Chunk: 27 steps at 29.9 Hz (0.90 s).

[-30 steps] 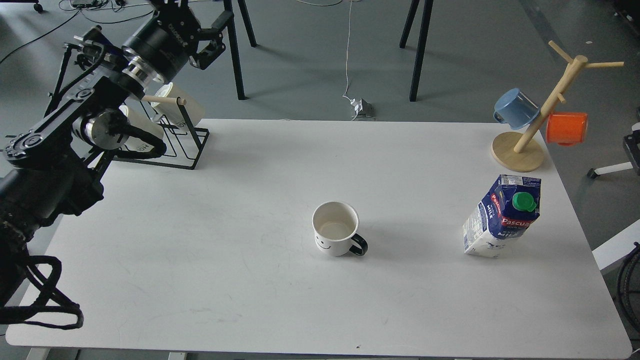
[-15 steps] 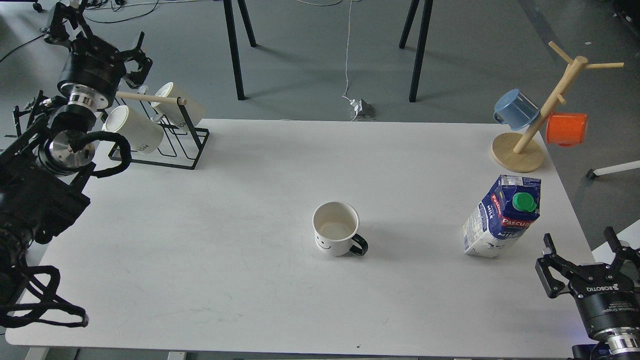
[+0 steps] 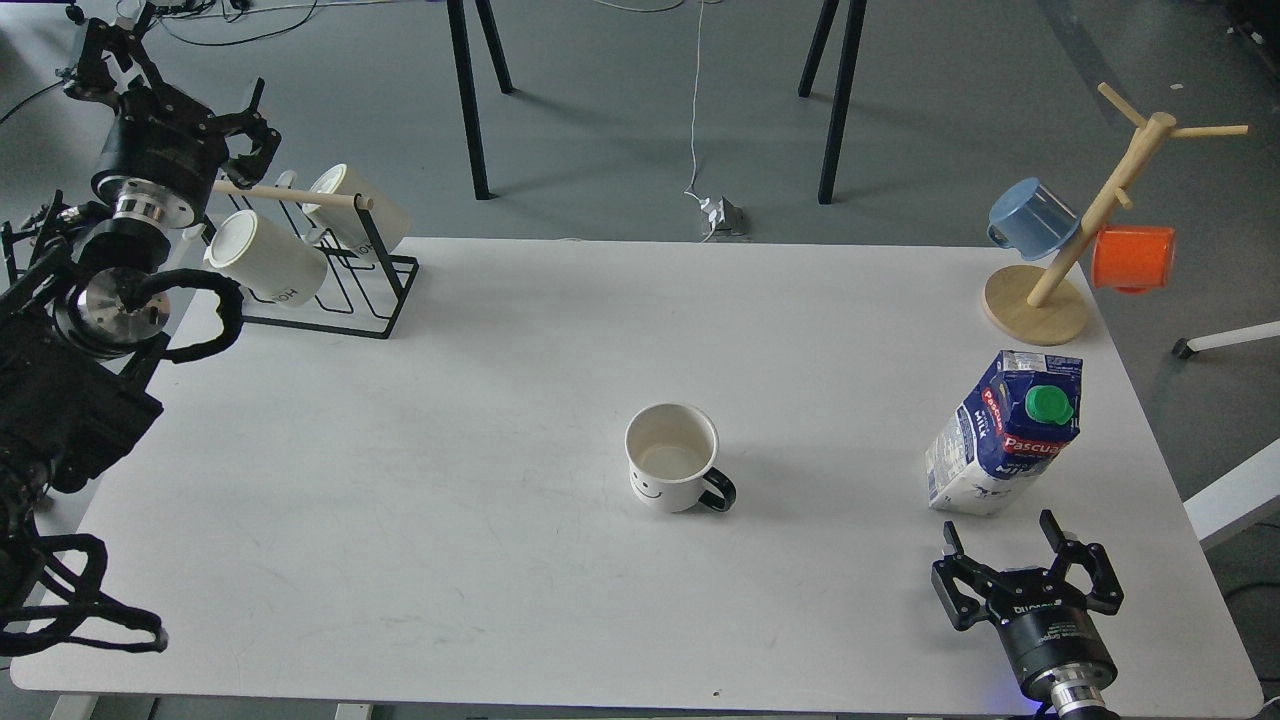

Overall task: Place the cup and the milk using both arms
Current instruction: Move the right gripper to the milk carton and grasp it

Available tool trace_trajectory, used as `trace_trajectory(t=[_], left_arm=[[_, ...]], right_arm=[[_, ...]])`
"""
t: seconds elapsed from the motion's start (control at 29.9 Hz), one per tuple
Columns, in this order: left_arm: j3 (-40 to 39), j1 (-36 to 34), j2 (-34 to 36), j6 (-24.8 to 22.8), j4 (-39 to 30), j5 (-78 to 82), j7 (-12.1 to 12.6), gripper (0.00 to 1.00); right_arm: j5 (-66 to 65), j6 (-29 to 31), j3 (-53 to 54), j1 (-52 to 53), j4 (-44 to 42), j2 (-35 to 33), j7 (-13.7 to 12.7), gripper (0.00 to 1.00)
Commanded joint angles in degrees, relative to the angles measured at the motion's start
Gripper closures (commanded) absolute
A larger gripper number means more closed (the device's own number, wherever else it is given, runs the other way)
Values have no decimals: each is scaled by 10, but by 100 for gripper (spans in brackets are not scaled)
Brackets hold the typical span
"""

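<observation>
The cup (image 3: 672, 457), a white mug with a black handle and a smiley face, stands upright near the middle of the white table (image 3: 500, 400), handle pointing right. The milk (image 3: 1004, 432), a blue-and-white carton with a green cap, stands at the right side. My right gripper (image 3: 1000, 545) is open and empty, just in front of the milk, apart from it. My left gripper (image 3: 165, 75) is open and empty, raised at the far left behind the black mug rack.
A black wire rack (image 3: 330, 275) with two cream mugs (image 3: 265, 258) stands at the table's back left corner. A wooden mug tree (image 3: 1080, 220) holding a blue mug (image 3: 1030, 217) and an orange mug (image 3: 1132, 257) stands at the back right. Black stand legs stand behind the table.
My right gripper has come in from the lower right and moved left toward the front of the milk. My left arm has swung left, off the table. Cup and milk have not moved.
</observation>
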Motion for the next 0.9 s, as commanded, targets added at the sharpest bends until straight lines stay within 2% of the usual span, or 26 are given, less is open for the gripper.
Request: trace_trajectory(t=[0.0,0.3,0.87], left_arm=[[0,-3,1,0,0,0,0,0],[1,-4,8,0,0,0,0,0],[3,-3,17,0,-1,3,1,0]], right_arm=[[2,0,-4,0,3,0,0,1],[-1,0,-5,-39,89,-3,1,1],[-2,0,13,-29,104,-5,2,1]])
